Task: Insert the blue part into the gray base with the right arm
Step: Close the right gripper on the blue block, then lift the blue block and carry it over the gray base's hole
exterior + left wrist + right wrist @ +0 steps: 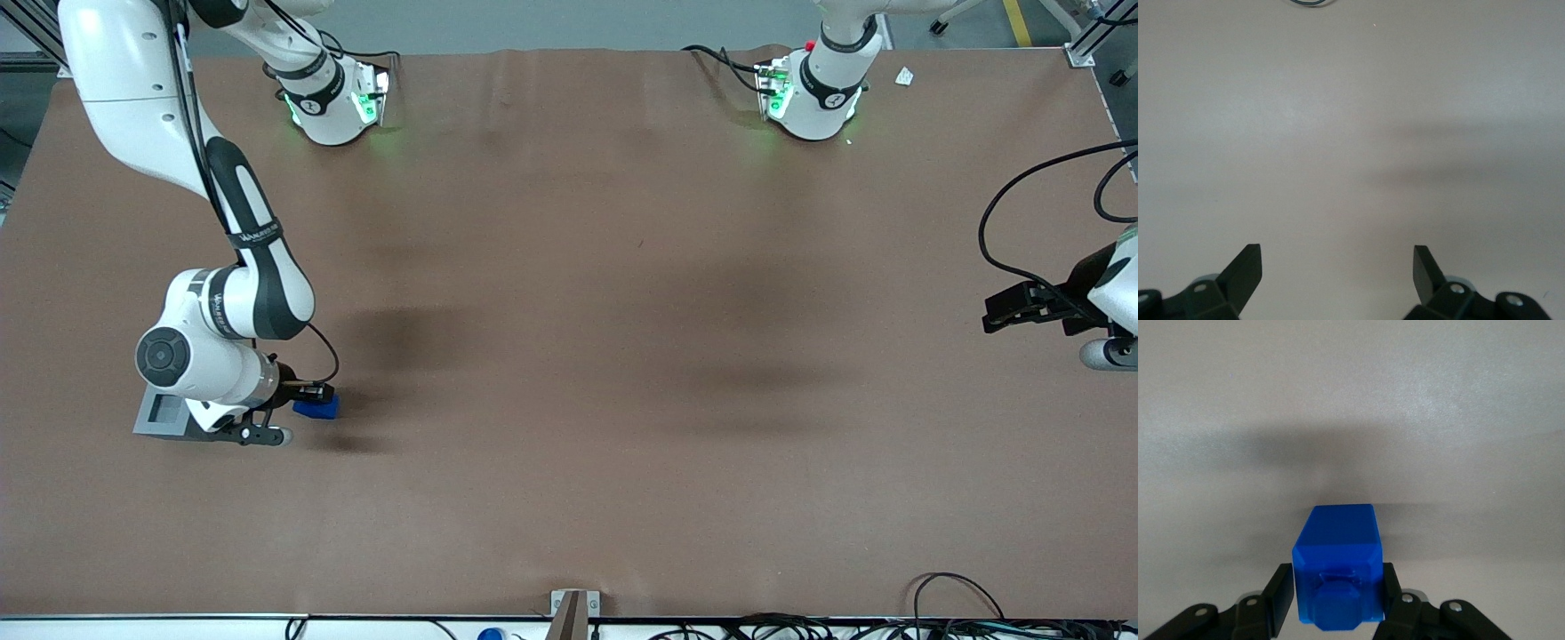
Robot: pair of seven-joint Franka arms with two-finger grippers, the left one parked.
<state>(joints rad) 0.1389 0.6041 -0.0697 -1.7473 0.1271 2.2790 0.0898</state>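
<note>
**A:** Hand (307,400) looks low at the working arm's end of the surface (569,356), right at the blue part (317,408), with the gray base (160,416) just beside the wrist. Front view can't tell me if it's got a grip, though.

**B:** Wrist cam settles it: fingers (1279,597) closing on both sides of the blue part (1338,570), so it's not clamped yet. No base visible there. I'd say let them close, lift straight, keep it level, then line up over the recess using the front view.

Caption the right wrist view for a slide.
Pincer fingers flank the blue part on the table.
</note>
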